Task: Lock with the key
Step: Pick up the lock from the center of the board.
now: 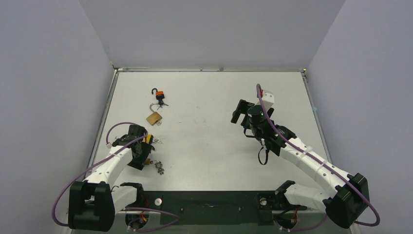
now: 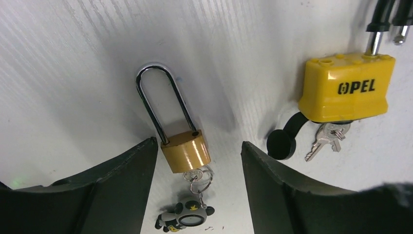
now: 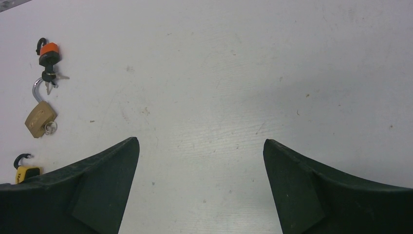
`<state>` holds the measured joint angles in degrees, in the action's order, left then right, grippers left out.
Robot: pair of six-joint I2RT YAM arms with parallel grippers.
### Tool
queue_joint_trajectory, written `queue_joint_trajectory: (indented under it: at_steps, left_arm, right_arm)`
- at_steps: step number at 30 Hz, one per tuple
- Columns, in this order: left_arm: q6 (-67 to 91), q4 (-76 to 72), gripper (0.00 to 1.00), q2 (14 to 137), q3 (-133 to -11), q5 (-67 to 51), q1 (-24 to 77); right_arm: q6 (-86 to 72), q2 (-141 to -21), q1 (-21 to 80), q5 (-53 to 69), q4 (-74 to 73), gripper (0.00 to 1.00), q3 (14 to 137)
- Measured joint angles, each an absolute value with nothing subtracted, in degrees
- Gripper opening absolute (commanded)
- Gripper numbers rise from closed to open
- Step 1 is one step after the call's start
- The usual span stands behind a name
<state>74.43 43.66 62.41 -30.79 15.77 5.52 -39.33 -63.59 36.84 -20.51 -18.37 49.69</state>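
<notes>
Brass padlock [image 2: 186, 150], key in base, between released left tool [image 2: 198, 143] tips; overhead, arm [image 1: 117, 161] hides it. Right tool [image 3: 200, 140] released.

Parted jaws flank a brass padlock [image 2: 185, 151], key [image 2: 194, 174] inserted; yellow OPEL padlock [image 2: 346, 87] nearby.

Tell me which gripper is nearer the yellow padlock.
Left. The left gripper hovers right beside the yellow padlock, which lies just outside its grasp. The right gripper is far off to the right.
</notes>
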Motion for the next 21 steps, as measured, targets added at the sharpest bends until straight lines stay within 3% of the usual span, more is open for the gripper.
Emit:
queue_joint_trajectory:
  at_steps: [21]
  left_arm:
    - [77.54, 41.69, 0.30, 67.99, -31.46, 15.88, 5.50]
  right_arm:
    - [-40.07, -63.59, 36.84, -18.98, -18.04, 0.93, 49.28]
